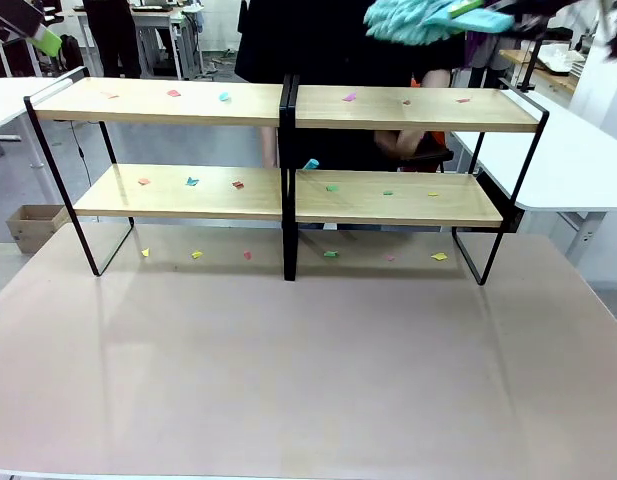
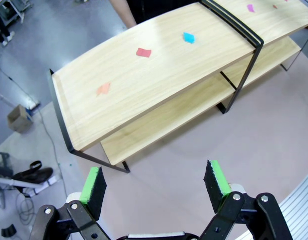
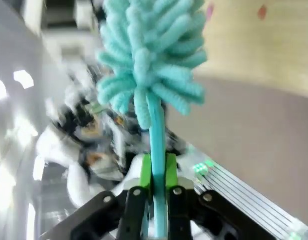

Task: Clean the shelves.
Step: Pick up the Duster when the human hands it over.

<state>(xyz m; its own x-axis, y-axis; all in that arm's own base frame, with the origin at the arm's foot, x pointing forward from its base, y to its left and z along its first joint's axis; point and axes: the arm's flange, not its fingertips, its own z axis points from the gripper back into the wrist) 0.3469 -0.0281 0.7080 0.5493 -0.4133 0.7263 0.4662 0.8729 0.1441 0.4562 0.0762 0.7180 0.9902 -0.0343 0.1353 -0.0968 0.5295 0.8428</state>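
Note:
The shelves (image 1: 288, 195) are a two-tier rack of light wooden boards in a black frame, standing at the far side of the table. Small coloured paper scraps (image 1: 224, 97) lie on both tiers and on the table beneath. My right gripper (image 1: 510, 18) hovers blurred above the rack's right end. It is shut (image 3: 156, 177) on the handle of a teal fluffy duster (image 1: 413, 22), whose head (image 3: 150, 55) points away from the fingers. My left gripper (image 2: 154, 182) is open and holds nothing, high above the left end of the shelves (image 2: 158, 65). It shows in the front view's top left corner (image 1: 36, 32).
A person in dark clothes stands behind the shelves, one hand (image 1: 408, 145) low behind the right section. The pinkish table (image 1: 308, 370) in front of the rack is bare. A white table (image 1: 578, 165) stands right, a cardboard box (image 1: 30, 225) on the floor left.

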